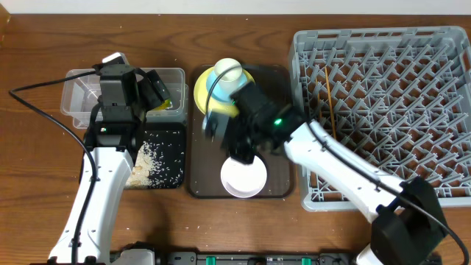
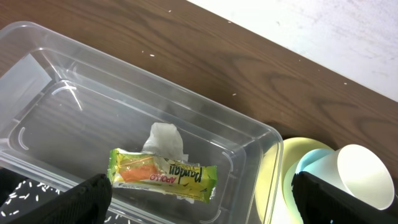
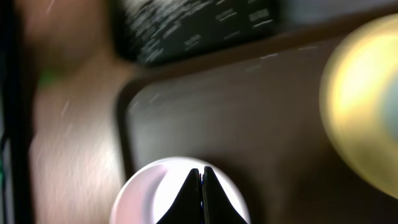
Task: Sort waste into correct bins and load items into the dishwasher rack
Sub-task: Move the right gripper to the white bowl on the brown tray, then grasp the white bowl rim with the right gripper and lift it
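Observation:
The clear tub point(image 2: 56, 81) holds the crumpled tissue point(image 2: 166, 140) and the green-and-orange wrapper point(image 2: 163, 175). My left gripper point(image 2: 205, 205) hangs open and empty high above them; it also shows in the overhead view point(image 1: 156, 92). Rice grains lie in the black tray point(image 1: 158, 154). The yellow-green plate point(image 1: 200, 92), the light blue bowl point(image 1: 213, 77) and the white cup point(image 1: 227, 72) are stacked on the brown serving tray point(image 1: 280, 81). My right gripper point(image 3: 201, 186) is shut and empty over the white bowl point(image 3: 155, 193), which sits at the tray's front point(image 1: 243, 178). A wooden chopstick point(image 1: 330, 103) lies in the grey rack point(image 1: 383, 110).
The rack fills the right side of the table, close against the brown serving tray. The clear tub and black tray stand one behind the other to the left of that tray. A black cable point(image 1: 44, 103) runs across the table's left part.

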Robot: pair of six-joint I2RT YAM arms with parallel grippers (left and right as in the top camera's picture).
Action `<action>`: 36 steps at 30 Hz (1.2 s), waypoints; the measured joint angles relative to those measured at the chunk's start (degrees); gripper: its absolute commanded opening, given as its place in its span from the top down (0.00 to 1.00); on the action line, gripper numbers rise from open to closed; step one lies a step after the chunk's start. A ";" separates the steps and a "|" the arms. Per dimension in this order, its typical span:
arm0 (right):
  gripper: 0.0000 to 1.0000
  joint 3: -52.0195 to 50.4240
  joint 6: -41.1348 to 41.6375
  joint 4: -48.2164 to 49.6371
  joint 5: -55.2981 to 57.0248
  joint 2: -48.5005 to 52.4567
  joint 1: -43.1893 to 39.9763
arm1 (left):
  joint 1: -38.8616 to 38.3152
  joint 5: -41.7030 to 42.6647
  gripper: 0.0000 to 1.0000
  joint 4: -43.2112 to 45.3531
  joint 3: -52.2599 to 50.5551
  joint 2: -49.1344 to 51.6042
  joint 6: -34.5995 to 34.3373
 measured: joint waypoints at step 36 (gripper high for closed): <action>0.59 -8.59 -13.14 -8.72 -4.39 0.00 5.18 | 0.00 0.00 0.05 0.00 0.00 0.00 -0.02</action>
